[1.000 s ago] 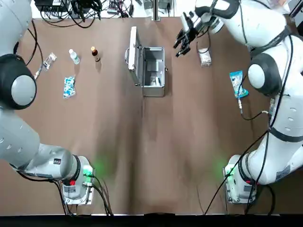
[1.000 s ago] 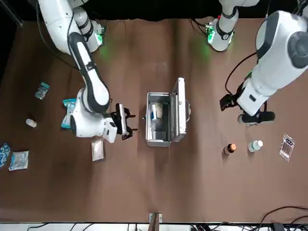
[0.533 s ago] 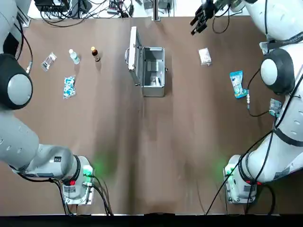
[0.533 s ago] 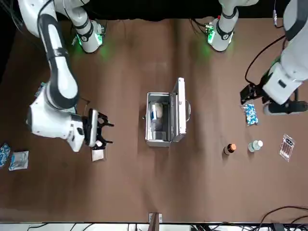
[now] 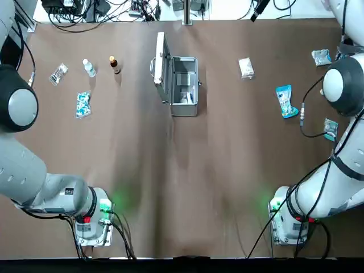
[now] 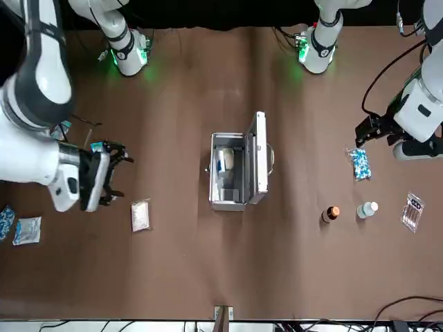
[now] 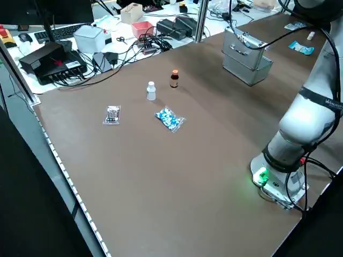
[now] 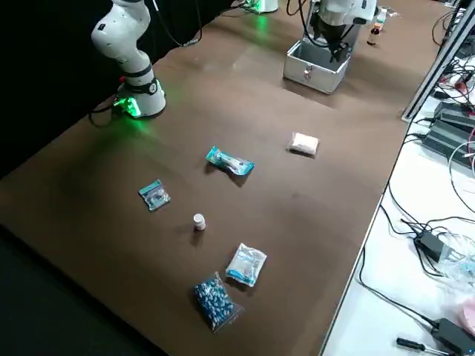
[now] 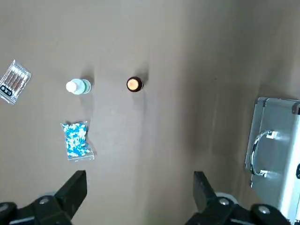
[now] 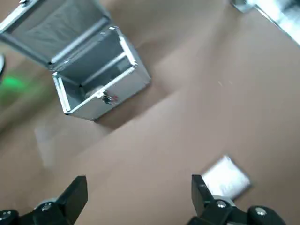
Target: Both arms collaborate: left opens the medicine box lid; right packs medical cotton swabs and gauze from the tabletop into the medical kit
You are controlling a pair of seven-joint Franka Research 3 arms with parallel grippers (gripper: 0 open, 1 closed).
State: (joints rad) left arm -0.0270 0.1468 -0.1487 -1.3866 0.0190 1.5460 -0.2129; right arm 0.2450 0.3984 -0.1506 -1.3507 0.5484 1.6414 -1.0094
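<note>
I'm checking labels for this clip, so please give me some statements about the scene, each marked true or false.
1. The medical kit has its lid open. True.
2. The right gripper holds a packet between its jaws. False: its jaws are open with nothing between them.
3. The blue-speckled packet lies inside the kit. False: it is on the table, on the left arm's side.
4. The white packet lies on the table outside the kit. True.
5. The brown bottle lies on its side. False: it stands upright near the white-capped bottle.
6. The left gripper has its jaws apart. True.
</note>
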